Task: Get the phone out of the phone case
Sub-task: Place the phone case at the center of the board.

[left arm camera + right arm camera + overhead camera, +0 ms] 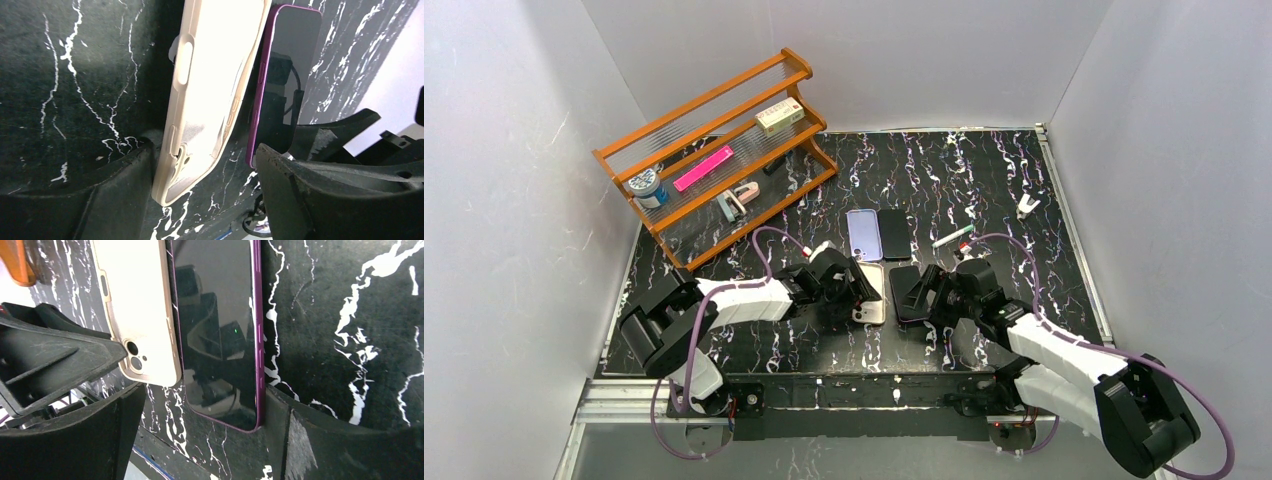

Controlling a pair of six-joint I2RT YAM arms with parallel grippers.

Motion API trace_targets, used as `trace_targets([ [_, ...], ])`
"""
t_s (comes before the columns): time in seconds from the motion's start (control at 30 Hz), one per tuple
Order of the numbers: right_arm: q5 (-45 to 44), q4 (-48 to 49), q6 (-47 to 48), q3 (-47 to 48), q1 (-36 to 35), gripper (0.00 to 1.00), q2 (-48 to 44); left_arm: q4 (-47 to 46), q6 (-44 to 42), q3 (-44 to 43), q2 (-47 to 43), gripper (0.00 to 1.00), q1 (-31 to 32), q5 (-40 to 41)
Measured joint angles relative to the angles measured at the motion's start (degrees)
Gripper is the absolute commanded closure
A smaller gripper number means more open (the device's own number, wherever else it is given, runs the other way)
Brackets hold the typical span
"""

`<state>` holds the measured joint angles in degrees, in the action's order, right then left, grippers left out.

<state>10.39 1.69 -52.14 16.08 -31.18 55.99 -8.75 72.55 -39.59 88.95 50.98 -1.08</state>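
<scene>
White-black arms [744,298], seemingly purple cables [769,245]

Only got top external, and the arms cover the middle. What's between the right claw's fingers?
Observer: Right wrist shows a purple-edged phone, dark screen up, lying flat on the table between the fingers of the right claw, which is open.
Operator: Left claw clamped on the beige case?
Observer: Doesn't look clamped. Left wrist shows the left claw open, one finger on either side of the near end of the beige case.
</scene>
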Motion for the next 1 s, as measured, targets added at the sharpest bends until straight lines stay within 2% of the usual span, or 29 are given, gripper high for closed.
trace_targets([
  [0.23,-1.7,-8.1,1.1,4.1,0.0,0.05,1.2,5.3,-0.9,-2.9,0.5,0.24,0.0,1.4],
  [0.37,-2.8,-9.8,1.4,5.9,0.0,0.08,2.9,7.1,-1.6,-4.5,1.3,0.24,0.0,1.3],
  [0.67,-4.7,-6.8,2.4,8.0,0.0,0.24,8.6,8.3,-4.0,-7.1,3.6,0.3,0.0,1.6],
  [0.83,-5.8,-4.3,4.6,10.4,0.0,0.26,13.3,8.4,-5.0,-8.3,4.8,0.3,0.0,1.7],
  [1.0,-7.0,-2.8,6.9,12.6,0.0,0.27,16.6,8.8,-5.3,-8.7,5.0,0.26,0.0,1.7],
])
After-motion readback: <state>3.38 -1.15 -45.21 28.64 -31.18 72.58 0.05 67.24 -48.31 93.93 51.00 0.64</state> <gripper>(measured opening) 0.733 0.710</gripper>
